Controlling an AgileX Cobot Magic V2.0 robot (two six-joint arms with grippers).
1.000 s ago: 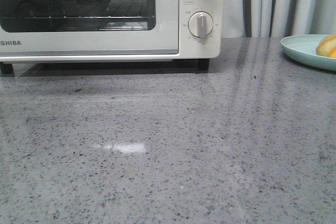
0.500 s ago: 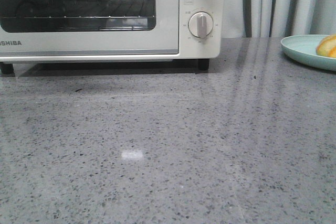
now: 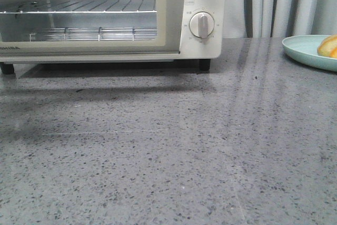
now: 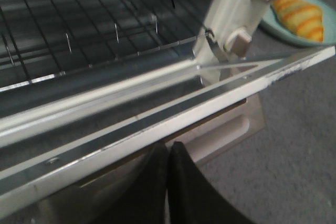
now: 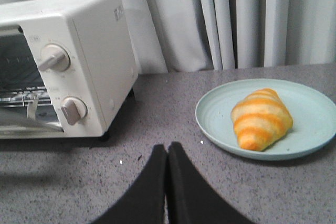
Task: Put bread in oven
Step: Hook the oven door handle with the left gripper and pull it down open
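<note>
Door-opening step in hand, judging by the scene. Oven (image 3: 113,17) at the far left of the table (image 3: 168,151), its drop-down door (image 4: 173,121) part-way down, wire rack (image 3: 89,6) showing inside. Left gripper (image 4: 168,182) just beneath the door's edge, fingers pressed together with nothing between them (whether touching the door or only close under it, impossible to tell from the wrist view). Right gripper (image 5: 167,182) likewise closed and empty, hovering over bare table near the oven's right side. Bread (image 5: 261,118) lying on a pale green plate (image 5: 220,124) at the far right, well apart from the oven, untouched. Only the plate's edge and a sliver of the roll visible in the front view.

Next move, as a judgement: door brought fully down and left flat, left arm cleared away from the opening. Then right fingers spread wide, lowered over the roll's thick middle, closed gently (soft crust, likely to dent), lifted, carried left onto the rack.
</note>
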